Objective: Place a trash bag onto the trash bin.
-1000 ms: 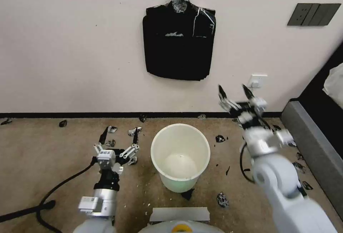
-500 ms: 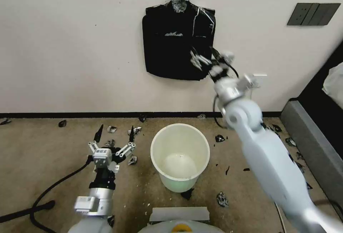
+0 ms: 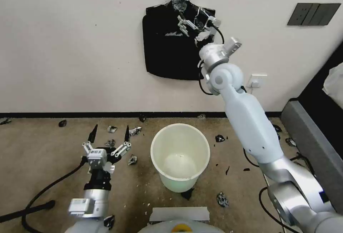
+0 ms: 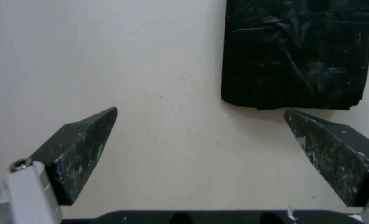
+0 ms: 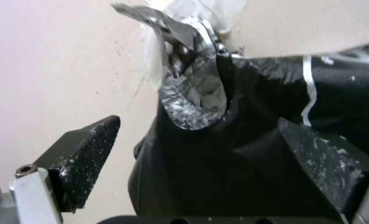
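The trash bin [image 3: 180, 156] stands bare on the floor, while the right gripper [image 3: 193, 20], jaws spread, has risen to the wall-hung stack of bags [image 3: 171, 50], so bag retrieval is starting; left gripper [image 3: 109, 133] waits spread.

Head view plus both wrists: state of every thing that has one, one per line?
Trash bin: upright on the floor, empty, no bag on it.
Stack of bags: hanging flat on the wall from a taped tip.
Right gripper: open, raised in front of the stack's upper part, holding nothing.
Left gripper: open, raised well above the floor, left of the bin, holding nothing.
Black scraps: scattered loose on the floor.
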### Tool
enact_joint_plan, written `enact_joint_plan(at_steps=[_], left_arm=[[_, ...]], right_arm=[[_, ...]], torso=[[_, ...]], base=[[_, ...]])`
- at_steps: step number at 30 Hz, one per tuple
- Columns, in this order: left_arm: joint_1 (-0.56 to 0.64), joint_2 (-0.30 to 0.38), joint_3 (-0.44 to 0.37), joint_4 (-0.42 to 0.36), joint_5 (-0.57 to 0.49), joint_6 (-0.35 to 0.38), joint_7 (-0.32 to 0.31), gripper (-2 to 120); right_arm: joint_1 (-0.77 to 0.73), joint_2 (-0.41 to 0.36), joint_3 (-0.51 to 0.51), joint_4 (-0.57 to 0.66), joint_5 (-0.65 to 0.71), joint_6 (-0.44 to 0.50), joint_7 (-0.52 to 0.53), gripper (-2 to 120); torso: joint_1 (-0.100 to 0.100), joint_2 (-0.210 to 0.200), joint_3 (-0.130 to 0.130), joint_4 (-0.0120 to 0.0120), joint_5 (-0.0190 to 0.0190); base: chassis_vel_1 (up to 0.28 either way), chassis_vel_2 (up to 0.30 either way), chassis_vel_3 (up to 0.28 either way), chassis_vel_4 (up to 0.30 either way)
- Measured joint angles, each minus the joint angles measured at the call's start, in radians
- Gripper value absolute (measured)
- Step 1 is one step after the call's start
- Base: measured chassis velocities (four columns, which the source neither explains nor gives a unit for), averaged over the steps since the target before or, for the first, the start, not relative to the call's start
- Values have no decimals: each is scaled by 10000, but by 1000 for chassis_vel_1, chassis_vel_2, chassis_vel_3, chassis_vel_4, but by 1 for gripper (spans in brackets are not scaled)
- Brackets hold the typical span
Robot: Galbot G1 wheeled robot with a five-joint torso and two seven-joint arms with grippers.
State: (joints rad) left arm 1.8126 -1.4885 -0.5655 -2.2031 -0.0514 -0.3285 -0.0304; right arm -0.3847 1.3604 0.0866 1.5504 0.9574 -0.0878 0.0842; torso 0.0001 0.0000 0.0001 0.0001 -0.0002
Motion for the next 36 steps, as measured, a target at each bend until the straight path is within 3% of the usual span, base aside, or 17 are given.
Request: enact_joint_plan(at_steps=[6,21,28,36], left_arm=[[-58,-46,-86,64,-137,6,-12,100],[-31,-85,-157,5,-232,18,-23,100],[-91,-70,-310,46,-428,61,-35,100],[-93,-92,-300,81,-430,69,-41,100]], right_arm=[[578,2,-18,-468,857,8,-91,100],[845,125,-182,-740,1090,5,-812,100],[1066,168,-343,-723,1629,-51,-1687,100],[1119,371,-88,-921,2064,-52,-1678,100]], torso=[[0,0,0,0,1],[0,0,0,0,1],[-1,0,-1,-1,1],[0,0,-1,0,1]], base=[[0,0,0,0],[0,0,0,0],[0,0,0,0],[0,0,0,0]])
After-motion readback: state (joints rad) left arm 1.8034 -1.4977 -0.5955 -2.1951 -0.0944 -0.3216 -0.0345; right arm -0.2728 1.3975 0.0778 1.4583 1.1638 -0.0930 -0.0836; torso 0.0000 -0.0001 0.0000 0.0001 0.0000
